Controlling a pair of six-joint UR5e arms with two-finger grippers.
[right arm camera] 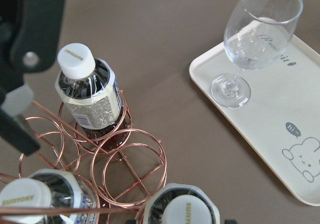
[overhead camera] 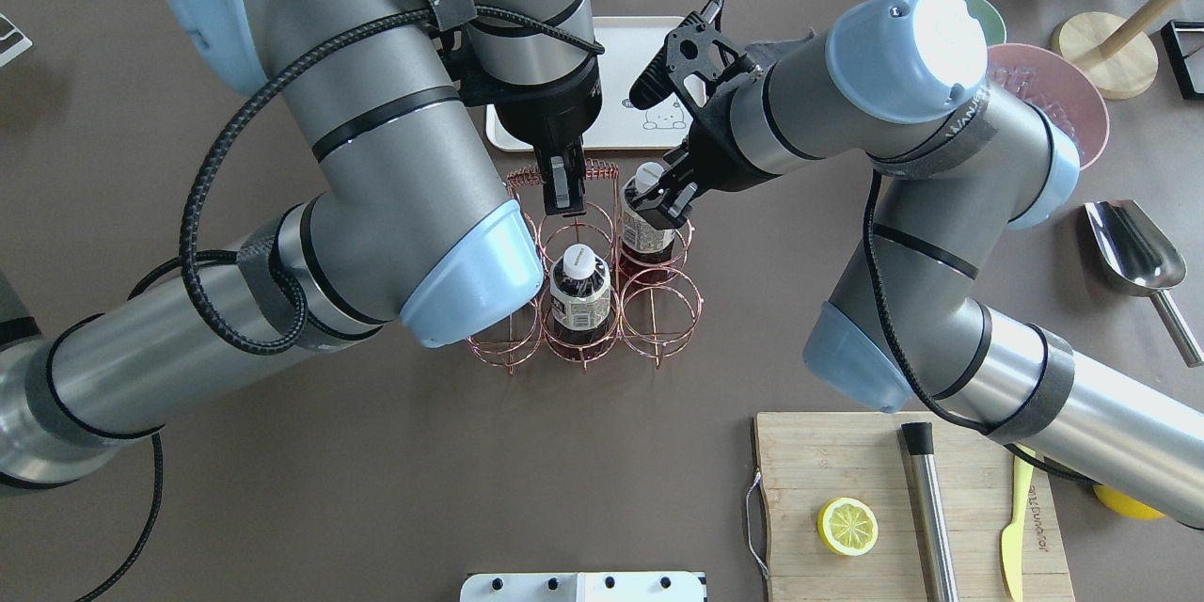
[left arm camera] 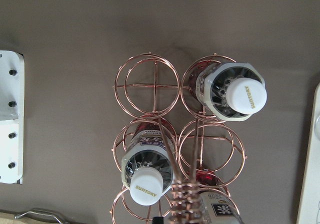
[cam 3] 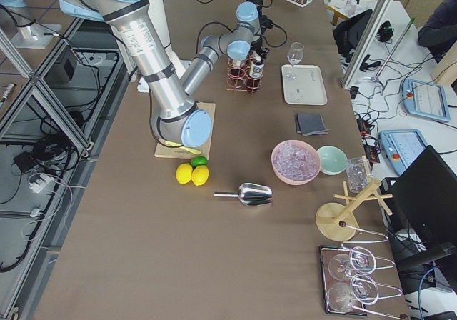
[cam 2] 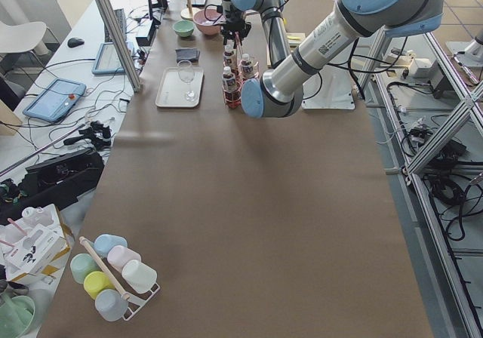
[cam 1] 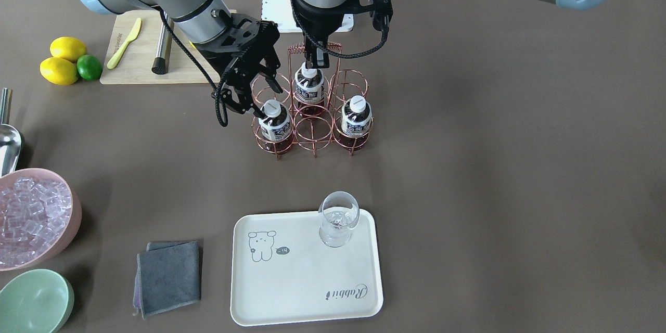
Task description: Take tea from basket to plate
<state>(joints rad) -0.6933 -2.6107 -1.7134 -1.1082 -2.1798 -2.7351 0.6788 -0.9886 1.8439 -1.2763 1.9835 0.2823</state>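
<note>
The copper wire basket (cam 1: pixel 312 135) stands mid-table with three tea bottles in its cells (cam 1: pixel 274 120) (cam 1: pixel 309 86) (cam 1: pixel 356 117). My left gripper (cam 1: pixel 316 60) comes straight down and is shut on the coiled top of the basket's handle (overhead camera: pixel 564 174). My right gripper (cam 1: pixel 268 101) is open, its fingers either side of the white cap of the corner tea bottle (overhead camera: pixel 647 207), which still stands in its cell. The cream plate (cam 1: pixel 302 281) lies apart in front of the basket and carries only a stemmed glass (cam 1: pixel 338 218).
A cutting board (cam 1: pixel 151 67) with a yellow knife and metal rod lies behind my right arm, with lemons (cam 1: pixel 62 60) and a lime beside it. A pink bowl of ice (cam 1: pixel 31 218), a green bowl (cam 1: pixel 34 302), a scoop (cam 1: pixel 8 140) and a grey cloth (cam 1: pixel 169 276) are nearby.
</note>
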